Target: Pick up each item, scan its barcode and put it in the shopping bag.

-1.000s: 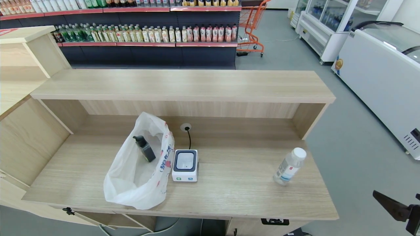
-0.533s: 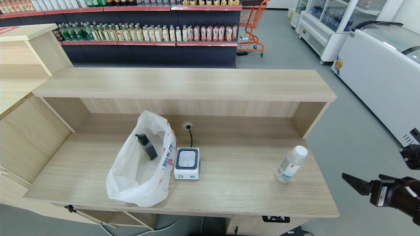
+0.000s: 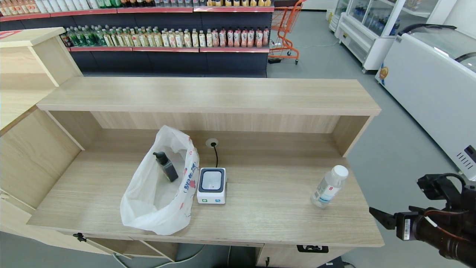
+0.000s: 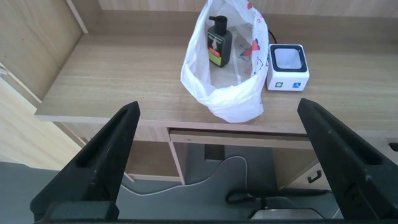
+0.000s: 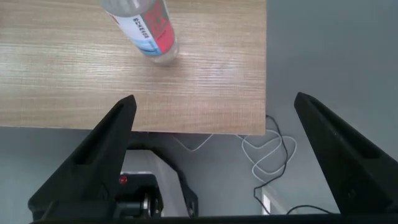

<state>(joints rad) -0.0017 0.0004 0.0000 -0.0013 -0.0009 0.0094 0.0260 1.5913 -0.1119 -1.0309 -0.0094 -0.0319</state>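
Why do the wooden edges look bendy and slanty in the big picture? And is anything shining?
Head view: the counter edges bow and splay outward, which is what a wide lens does; the freezer lid carries pale glare. Left wrist view: the scanner window reflects light whitish. Right wrist view: the light is even, and the bottle throws only a faint shadow on the wood.

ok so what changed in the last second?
The right gripper, open, has swung in from the lower right toward the counter's right end, closing on the clear bottle without touching it. Nothing was grasped or released. The clear bottle, scanner, bag and the pump bottle in it stayed put.
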